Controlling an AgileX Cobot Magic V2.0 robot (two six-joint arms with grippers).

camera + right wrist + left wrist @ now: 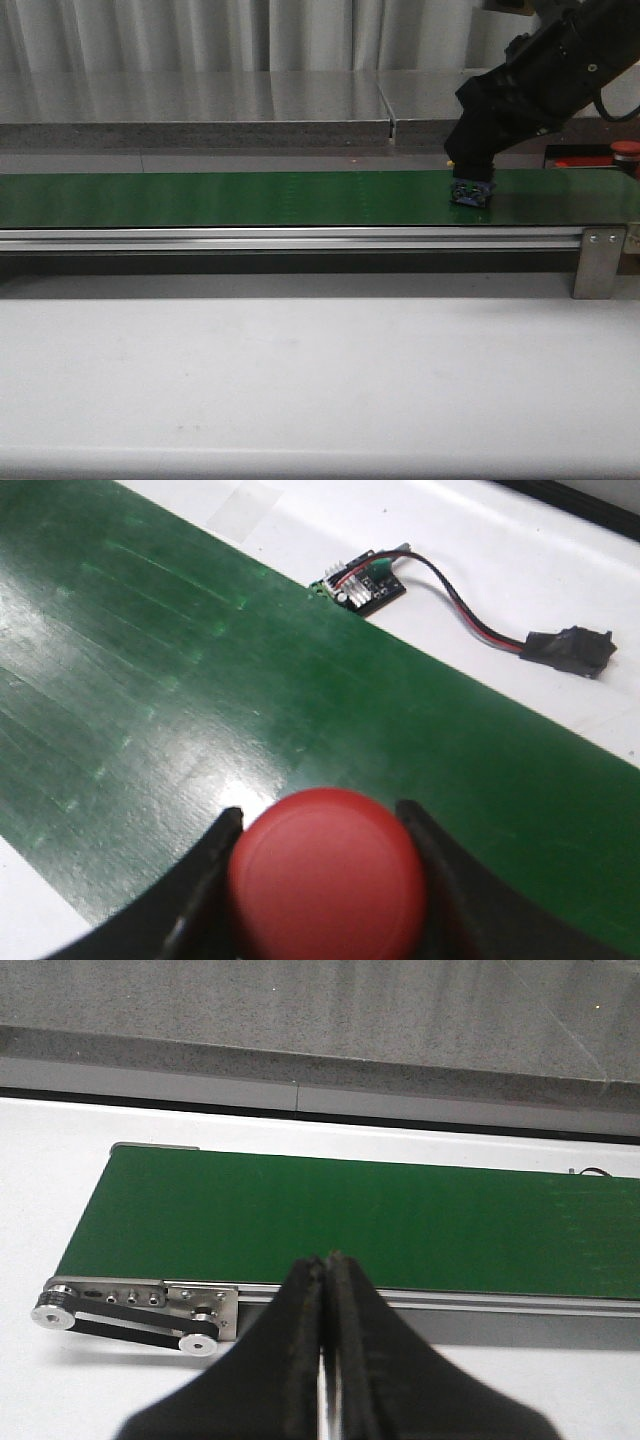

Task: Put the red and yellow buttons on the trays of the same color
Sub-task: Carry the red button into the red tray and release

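Observation:
My right gripper (320,822) is shut on a red button (328,885), its domed cap filling the gap between the black fingers. It stands low over the green belt (250,198) near the belt's right end. In the front view only the button's dark base (472,193) shows under the right gripper (472,183). Behind the belt at far right lies a red tray (578,161) with another red button (627,150) on it. My left gripper (327,1260) is shut and empty back in front of the belt. Yellow buttons and a yellow tray are out of view.
A small circuit board (362,583) with a wire and a black connector (572,650) lies on the white table beside the belt. A metal bracket (598,262) carries the belt's right end, and a pulley drive (140,1315) its left end. White table (300,380) lies in front.

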